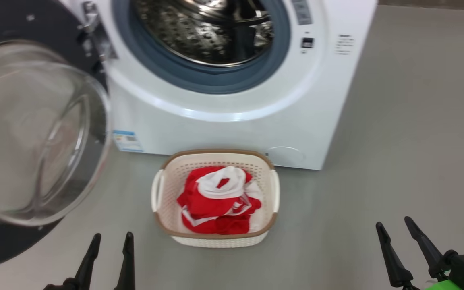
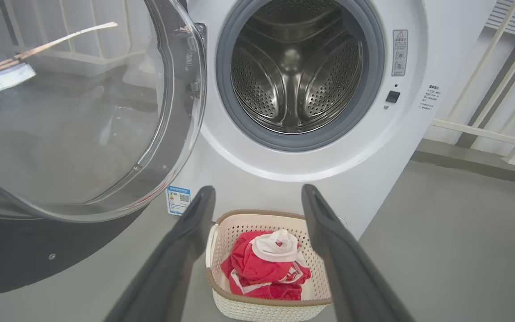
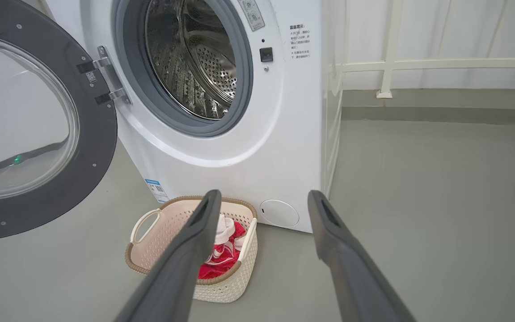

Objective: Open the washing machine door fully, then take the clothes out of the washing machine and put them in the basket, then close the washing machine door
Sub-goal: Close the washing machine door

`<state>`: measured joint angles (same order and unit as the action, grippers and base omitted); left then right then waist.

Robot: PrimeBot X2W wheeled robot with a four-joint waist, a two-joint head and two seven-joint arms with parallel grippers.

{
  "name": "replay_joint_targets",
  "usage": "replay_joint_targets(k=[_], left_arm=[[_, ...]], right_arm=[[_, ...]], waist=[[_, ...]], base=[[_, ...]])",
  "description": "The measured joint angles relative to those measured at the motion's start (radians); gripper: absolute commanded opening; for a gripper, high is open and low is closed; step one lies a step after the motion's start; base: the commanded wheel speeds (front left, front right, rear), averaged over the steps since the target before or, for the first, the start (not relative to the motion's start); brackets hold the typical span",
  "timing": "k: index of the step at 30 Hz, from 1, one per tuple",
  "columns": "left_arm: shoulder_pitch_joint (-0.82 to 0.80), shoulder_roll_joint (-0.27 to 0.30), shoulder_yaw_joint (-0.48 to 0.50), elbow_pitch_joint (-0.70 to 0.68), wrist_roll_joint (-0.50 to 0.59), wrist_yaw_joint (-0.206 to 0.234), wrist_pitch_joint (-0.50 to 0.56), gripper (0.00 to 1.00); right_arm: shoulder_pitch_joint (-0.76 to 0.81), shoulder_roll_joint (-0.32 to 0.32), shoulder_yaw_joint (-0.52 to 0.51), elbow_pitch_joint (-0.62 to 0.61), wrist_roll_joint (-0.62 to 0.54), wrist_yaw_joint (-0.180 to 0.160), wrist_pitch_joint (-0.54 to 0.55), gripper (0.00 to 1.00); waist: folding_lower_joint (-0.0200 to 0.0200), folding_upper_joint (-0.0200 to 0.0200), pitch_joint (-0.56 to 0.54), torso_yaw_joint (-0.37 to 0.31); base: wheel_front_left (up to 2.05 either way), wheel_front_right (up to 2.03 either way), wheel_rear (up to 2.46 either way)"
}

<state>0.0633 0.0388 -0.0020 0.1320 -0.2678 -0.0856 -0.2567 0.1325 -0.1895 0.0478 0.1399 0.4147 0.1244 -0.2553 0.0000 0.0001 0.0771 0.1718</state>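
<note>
The clothes (image 1: 220, 201) lay heaped in the one basket (image 1: 216, 153) on the floor (image 1: 397, 141), just before the washing machine (image 1: 232, 133). The washing machine door (image 1: 34, 133) stood wide open, cut off at the left edge. The left gripper (image 1: 113, 235) and right gripper (image 1: 393, 221) hung spread, holding nothing. In the left wrist view, two parted fingers (image 2: 179, 259) framed the basket. In the right wrist view, one finger (image 3: 186, 259) hid part of the clothes.

Red-and-white clothes (image 1: 220, 201), cream perforated basket (image 1: 216, 159), white washing machine (image 1: 232, 133)
</note>
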Motion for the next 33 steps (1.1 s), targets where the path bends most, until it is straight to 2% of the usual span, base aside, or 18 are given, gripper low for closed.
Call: replay_joint_targets(k=[12, 18, 27, 33], left_arm=[[0.044, 0.001, -0.023, 0.006, -0.065, 0.052, 0.000, 1.00], [0.068, 0.001, -0.007, -0.031, -0.117, 0.099, 0.000, 1.00], [0.101, 0.001, 0.006, -0.088, -0.165, 0.154, 0.000, 1.00], [0.101, 0.001, 0.006, -0.100, -0.167, 0.157, 0.000, 1.00]], right_arm=[[-0.020, -0.039, 0.094, 0.022, 0.020, 0.000, 0.000, 1.00], [-0.107, -0.072, 0.195, 0.037, 0.027, 0.000, 0.000, 1.00], [-0.207, -0.098, 0.305, 0.078, 0.070, 0.000, 0.000, 1.00], [-0.220, -0.106, 0.319, 0.088, 0.078, 0.000, 0.000, 1.00]], waist=[[0.0000, 0.0000, -0.017, 0.212], [0.0000, 0.0000, -0.021, 0.301], [0.0000, 0.0000, 0.005, 0.351], [0.0000, 0.0000, 0.009, 0.353]], base=[[0.00, 0.00, 0.00], [0.00, 0.00, 0.00], [0.00, 0.00, 0.00], [0.00, 0.00, 0.00]])
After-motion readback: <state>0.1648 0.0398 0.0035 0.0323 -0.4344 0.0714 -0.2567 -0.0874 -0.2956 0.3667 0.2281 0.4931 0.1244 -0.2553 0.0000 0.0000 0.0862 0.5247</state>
